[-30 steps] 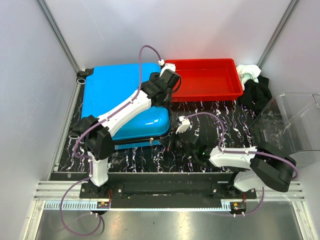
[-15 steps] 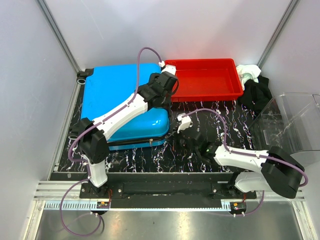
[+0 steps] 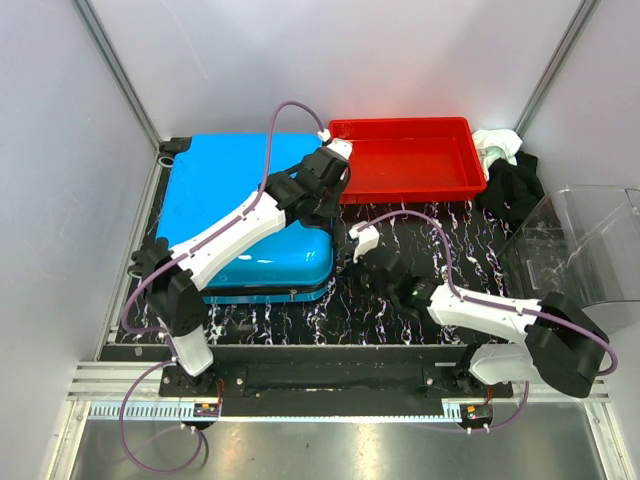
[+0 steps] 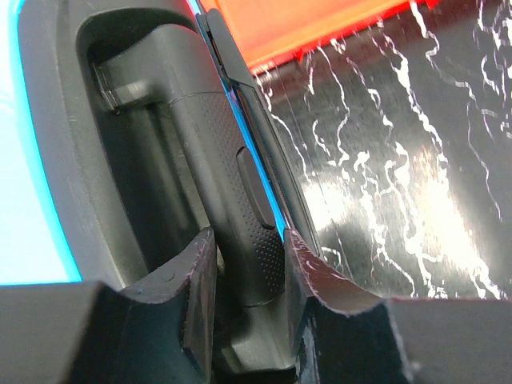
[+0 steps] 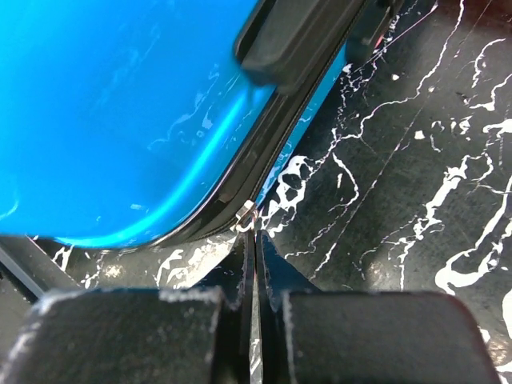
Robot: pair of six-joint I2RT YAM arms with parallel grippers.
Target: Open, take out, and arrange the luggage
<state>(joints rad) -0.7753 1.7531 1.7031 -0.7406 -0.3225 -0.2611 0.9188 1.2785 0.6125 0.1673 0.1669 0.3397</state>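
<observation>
The luggage (image 3: 230, 200) is a large blue hard-shell suitcase lying flat at the left of the table. My left gripper (image 3: 335, 222) sits at its right side, and in the left wrist view its fingers (image 4: 200, 276) clamp the black side handle (image 4: 232, 160). My right gripper (image 3: 348, 268) is at the suitcase's near right corner. In the right wrist view (image 5: 254, 240) its jaws are pressed together on the small metal zipper pull (image 5: 246, 214) at the seam below the blue shell (image 5: 120, 104).
A red tray (image 3: 470, 160) stands behind the suitcase's right side, its edge also in the left wrist view (image 4: 304, 24). Black and white clothes (image 3: 505, 175) lie at the far right. A clear plastic bin (image 3: 590, 250) stands at the right edge. Dark marbled tabletop (image 3: 420, 225) lies between.
My right gripper has moved away from the arm bases, round the suitcase's near right corner, with the zipper pull. The left arm has shifted slightly toward the arm bases, still on the handle.
</observation>
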